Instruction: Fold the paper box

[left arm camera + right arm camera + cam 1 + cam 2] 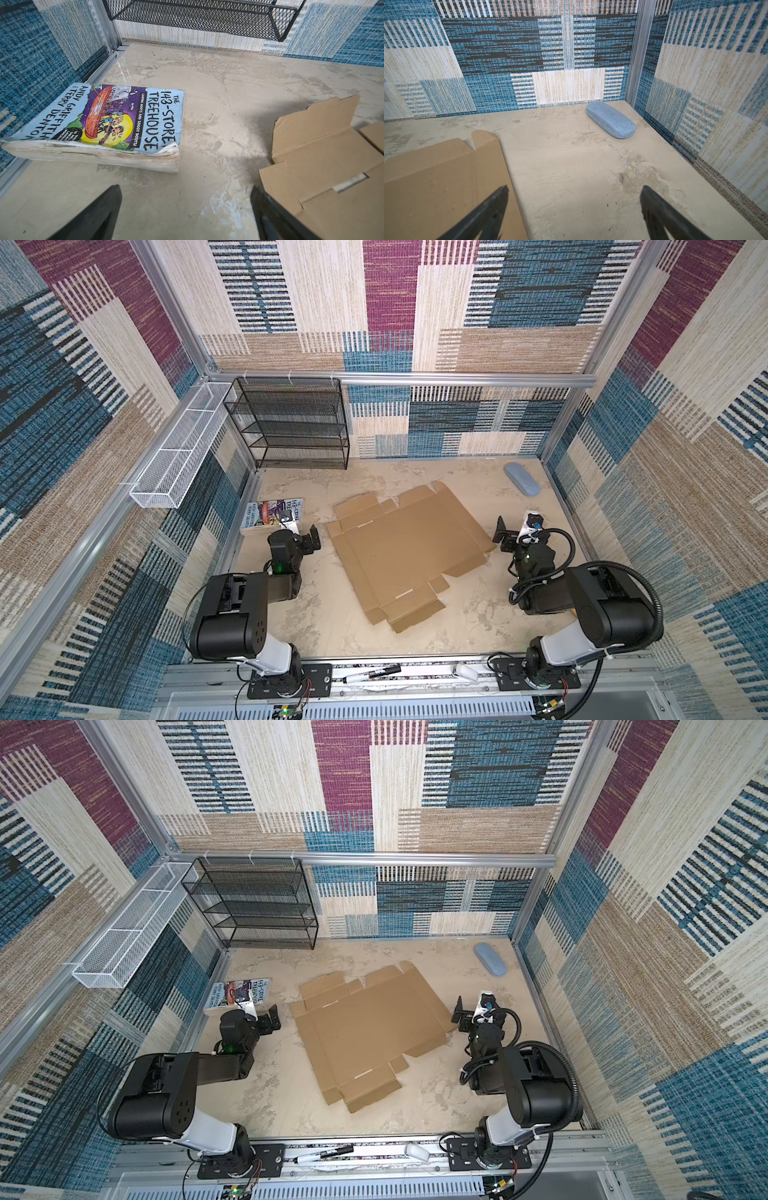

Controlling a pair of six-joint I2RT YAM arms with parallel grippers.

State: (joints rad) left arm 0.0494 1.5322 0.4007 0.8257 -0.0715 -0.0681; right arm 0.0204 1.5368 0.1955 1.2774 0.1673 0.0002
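Note:
The paper box [403, 551] [365, 1036] is a flat, unfolded sheet of brown cardboard with flaps and tabs, lying in the middle of the table in both top views. My left gripper [312, 539] [272, 1020] hovers just off the sheet's left edge, open and empty. In the left wrist view the left gripper [186, 187] spans bare table, with a corner of the paper box [324, 166] beside one finger. My right gripper [500, 533] [459, 1013] stands open and empty at the sheet's right edge. In the right wrist view one finger of the right gripper [575, 187] overlaps the paper box [436, 187].
A colourful paperback book [272, 516] [99, 122] lies by the left wall, behind the left gripper. A blue glasses case [522, 479] [610, 119] sits in the far right corner. A black mesh shelf [291, 423] and a white wire basket [178, 448] hang at the back left. A marker [372, 674] lies on the front rail.

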